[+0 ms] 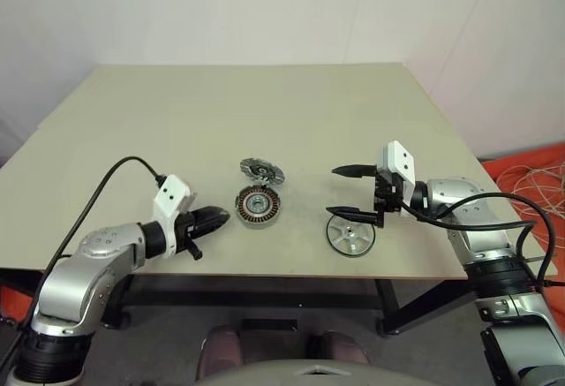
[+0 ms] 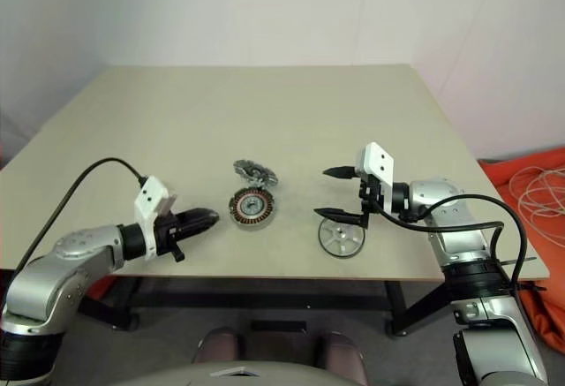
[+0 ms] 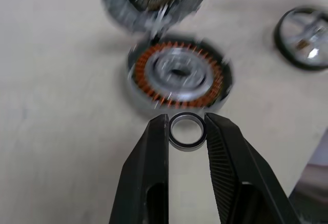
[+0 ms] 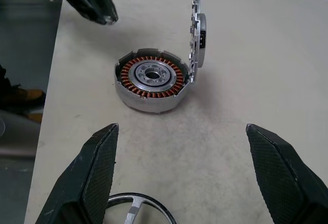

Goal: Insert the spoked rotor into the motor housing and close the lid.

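The motor housing (image 1: 258,206) lies near the table's front edge, its copper windings and silver centre facing up. The lid (image 1: 262,170) stands raised at the housing's far rim, nearly upright in the right wrist view (image 4: 199,29). To the right, the spoked rotor (image 1: 350,234) lies flat on the table. My left gripper (image 1: 221,218) hovers just left of the housing, shut on a small thin ring (image 3: 187,131) pinched between its fingertips. My right gripper (image 1: 333,191) is open wide just above the rotor's far edge, pointing toward the housing, with nothing in it.
The beige table (image 1: 265,112) stretches bare behind the parts. Its front edge runs just below the housing and the rotor. Orange cloth and coiled cable (image 1: 530,178) lie on the floor at the right.
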